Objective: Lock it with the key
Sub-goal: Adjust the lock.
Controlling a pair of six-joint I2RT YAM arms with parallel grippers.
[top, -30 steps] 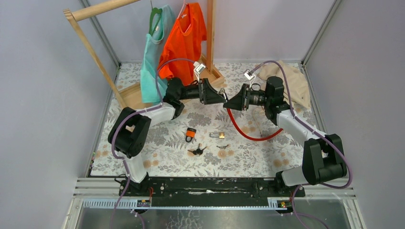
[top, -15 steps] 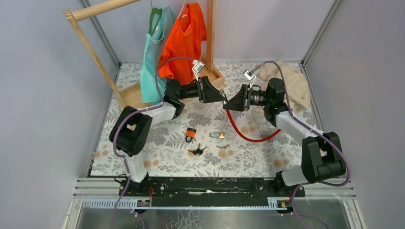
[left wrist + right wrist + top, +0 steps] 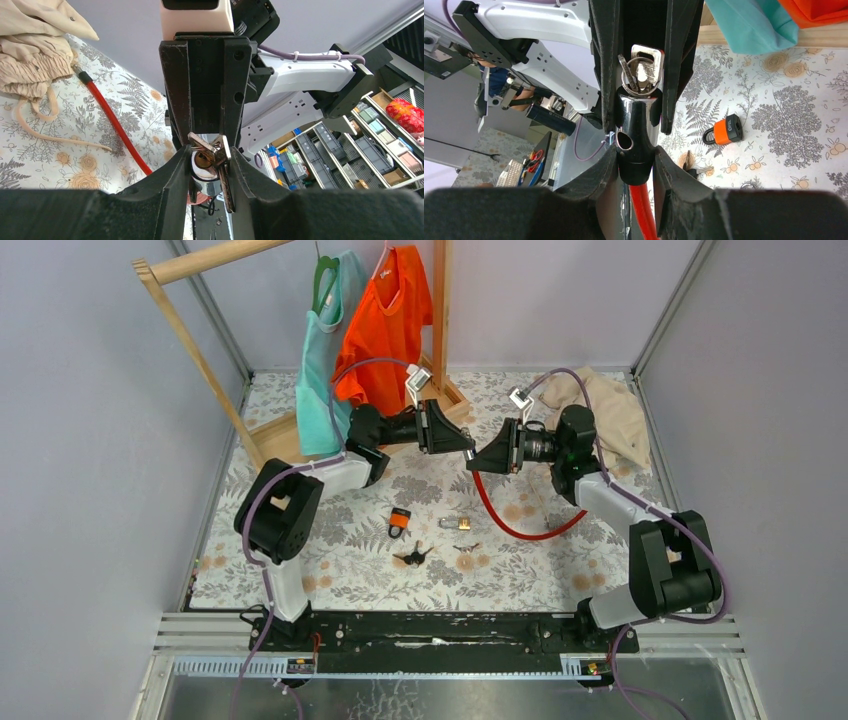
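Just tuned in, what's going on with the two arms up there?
The right pincer is clamped on the black lock head of the red cable lock, held up above the table. A key bunch sits in its keyhole. The left pincer faces it with a finger on either side of the keys, but a firm grip cannot be confirmed. An orange padlock, a small padlock and loose keys lie untouched on the table.

lock (image 3: 634, 142): smooth glossy black | cable (image 3: 512, 520): glossy red plastic coat | keys (image 3: 642, 70): bright bare metal | left gripper (image 3: 210, 165), right gripper (image 3: 634, 160): matt black plastic | bench (image 3: 330, 575): matt flower-print cover | rack (image 3: 200, 355): bare pale wood | orange shirt (image 3: 385, 320), teal shirt (image 3: 318, 370), beige heap (image 3: 612, 412): soft matt cloth | small padlock (image 3: 400, 520): bare silver and brass metal
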